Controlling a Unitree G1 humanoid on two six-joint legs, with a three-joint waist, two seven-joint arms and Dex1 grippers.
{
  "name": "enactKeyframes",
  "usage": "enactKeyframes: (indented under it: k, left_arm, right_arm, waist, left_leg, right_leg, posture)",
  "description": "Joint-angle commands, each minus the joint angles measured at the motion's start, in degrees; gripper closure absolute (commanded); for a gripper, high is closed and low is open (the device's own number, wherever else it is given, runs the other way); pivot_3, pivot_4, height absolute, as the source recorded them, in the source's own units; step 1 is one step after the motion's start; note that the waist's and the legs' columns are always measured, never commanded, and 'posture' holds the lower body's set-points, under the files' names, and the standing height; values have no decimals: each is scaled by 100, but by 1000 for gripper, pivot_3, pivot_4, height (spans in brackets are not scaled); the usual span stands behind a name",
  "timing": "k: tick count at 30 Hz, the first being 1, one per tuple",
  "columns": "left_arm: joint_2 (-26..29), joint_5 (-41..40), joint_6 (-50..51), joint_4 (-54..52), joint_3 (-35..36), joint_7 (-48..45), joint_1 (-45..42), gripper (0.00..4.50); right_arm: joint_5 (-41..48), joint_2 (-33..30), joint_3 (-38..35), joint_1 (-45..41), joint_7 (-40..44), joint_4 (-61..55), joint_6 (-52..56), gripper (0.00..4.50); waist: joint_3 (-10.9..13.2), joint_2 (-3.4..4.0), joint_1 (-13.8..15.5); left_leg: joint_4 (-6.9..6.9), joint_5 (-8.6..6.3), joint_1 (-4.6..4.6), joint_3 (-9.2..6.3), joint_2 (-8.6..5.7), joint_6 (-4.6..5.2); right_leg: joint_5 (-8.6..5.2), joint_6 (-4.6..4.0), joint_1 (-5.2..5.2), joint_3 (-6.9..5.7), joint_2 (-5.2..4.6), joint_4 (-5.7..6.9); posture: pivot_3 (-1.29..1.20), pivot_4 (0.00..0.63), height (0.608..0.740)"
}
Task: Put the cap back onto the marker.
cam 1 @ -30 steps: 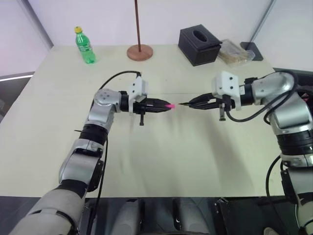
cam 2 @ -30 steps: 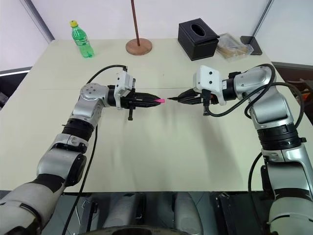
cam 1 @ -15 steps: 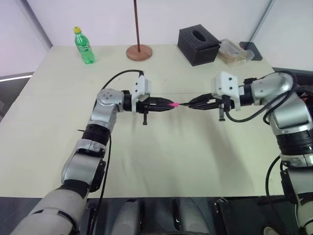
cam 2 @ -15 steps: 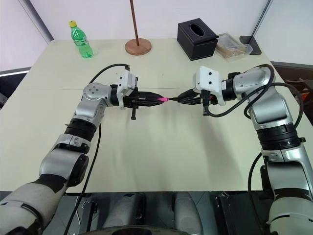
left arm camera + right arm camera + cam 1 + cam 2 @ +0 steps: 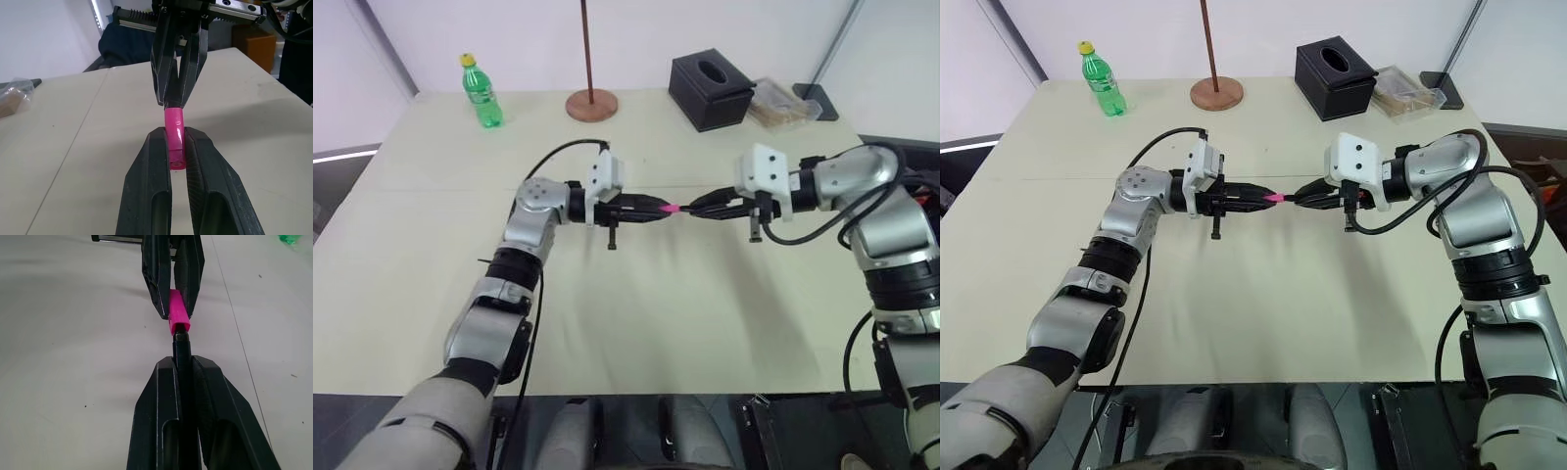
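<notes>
Above the middle of the table, my left gripper is shut on the pink cap, pointing level toward the right arm. My right gripper faces it and is shut on the dark marker, which runs between its fingers. In the right wrist view the marker's tip sits just inside the open mouth of the cap. From the left wrist, the cap shows clamped between my left fingers, its far end meeting the right gripper's tips. Most of the marker's body is hidden.
The beige table spreads below both arms. Along its far edge stand a green bottle, a pole on a round wooden base, a black tissue box and a clear bag of items.
My left gripper has moved right with the cap, closing the small gap to the marker's tip. The right arm has kept still.
</notes>
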Motion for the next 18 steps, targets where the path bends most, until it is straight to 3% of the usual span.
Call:
enactKeyframes:
  k: [1, 18]
  left_arm:
    - [-22, -42, -30, -127, 10, -53, -245, 4478]
    - [35, 437, -206, -132, -416, -59, -307, 4478]
  right_arm:
    - [-51, -76, 87, -72, 140, -140, -147, 4500]
    - [-368, -76, 339, -162, 183, -93, -103, 4500]
  waist:
    - [0, 0, 0]
    - [0, 0, 1]
  left_leg:
    - [0, 0, 0, 0, 0, 0]
    - [0, 0, 0, 0, 0, 0]
  right_leg:
    - [0, 0, 0, 0, 0, 0]
    - [0, 0, 0, 0, 0, 0]
  posture:
    - [0, 150, 740]
    - [0, 150, 740]
